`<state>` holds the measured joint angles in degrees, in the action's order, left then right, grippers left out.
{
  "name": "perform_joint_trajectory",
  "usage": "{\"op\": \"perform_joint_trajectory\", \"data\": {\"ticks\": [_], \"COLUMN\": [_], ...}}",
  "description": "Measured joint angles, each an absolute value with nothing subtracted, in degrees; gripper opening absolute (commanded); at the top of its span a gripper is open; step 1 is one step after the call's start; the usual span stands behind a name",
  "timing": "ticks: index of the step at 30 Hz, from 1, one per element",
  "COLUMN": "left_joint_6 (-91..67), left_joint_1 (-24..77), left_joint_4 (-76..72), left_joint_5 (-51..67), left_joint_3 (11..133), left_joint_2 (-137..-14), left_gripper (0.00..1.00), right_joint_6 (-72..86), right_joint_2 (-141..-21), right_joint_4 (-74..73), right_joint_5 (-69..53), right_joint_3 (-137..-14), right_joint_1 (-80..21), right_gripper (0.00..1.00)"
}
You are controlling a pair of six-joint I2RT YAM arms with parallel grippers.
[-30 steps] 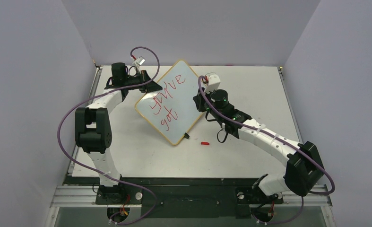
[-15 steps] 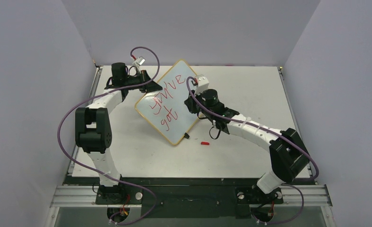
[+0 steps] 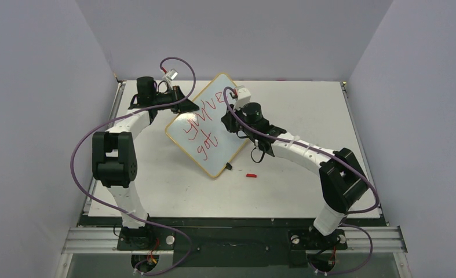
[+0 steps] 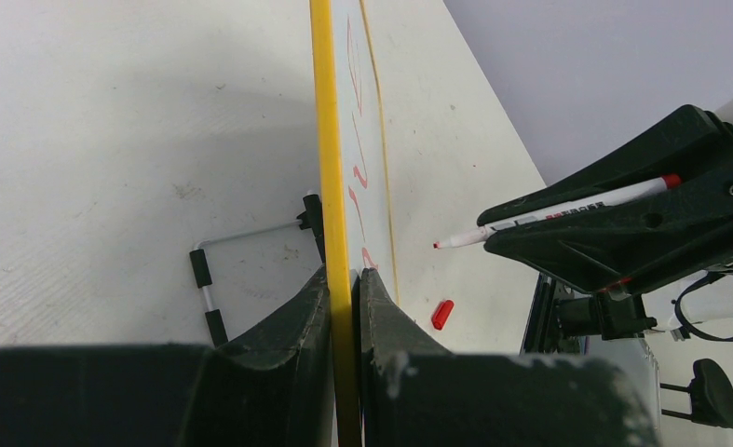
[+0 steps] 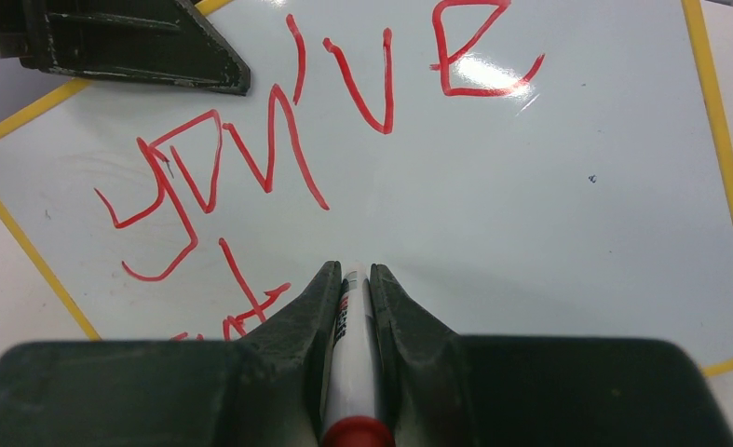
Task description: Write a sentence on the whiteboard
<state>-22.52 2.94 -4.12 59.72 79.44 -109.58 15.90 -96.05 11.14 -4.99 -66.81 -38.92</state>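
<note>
Now — left gripper (image 4: 344, 277) clamps whiteboard (image 4: 329, 140) edge | marker (image 4: 567, 206) near its face

The table (image 3: 306, 110) under me is a flat white sheet, faintly scuffed, with pale walls (image 3: 34, 116) rising just beyond its far, left and right edges. A small red cap (image 3: 251, 175) lies alone on the bare surface, somewhat nearer the near edge than the far one (on its side, touching nothing). Toward the left edge from it, the whiteboard (image 3: 221, 155) tilts down to the table on its lower corner; whether that corner truly bears on the surface I cannot tell. Behind the board, a thin wire stand (image 4: 199, 268) with black sleeves rests on the table.
</note>
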Motion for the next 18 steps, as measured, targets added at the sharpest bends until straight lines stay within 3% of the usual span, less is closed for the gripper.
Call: {"op": "perform_joint_trajectory", "data": {"ticks": [18], "left_joint_6": [-22.9], "left_joint_1": [2.9], "left_joint_4": [-4.6], "left_joint_5": [60.1], "left_joint_3": [79.4], "left_joint_2": [-109.6], "left_gripper": [0.00], "right_joint_6": [18.1], "right_joint_2": [-102.3], "right_joint_4": [12.0], "right_joint_5": [-7.2], "right_joint_3": [-70.5], "right_joint_1": [-38.7], "right_gripper": [0.00]}}
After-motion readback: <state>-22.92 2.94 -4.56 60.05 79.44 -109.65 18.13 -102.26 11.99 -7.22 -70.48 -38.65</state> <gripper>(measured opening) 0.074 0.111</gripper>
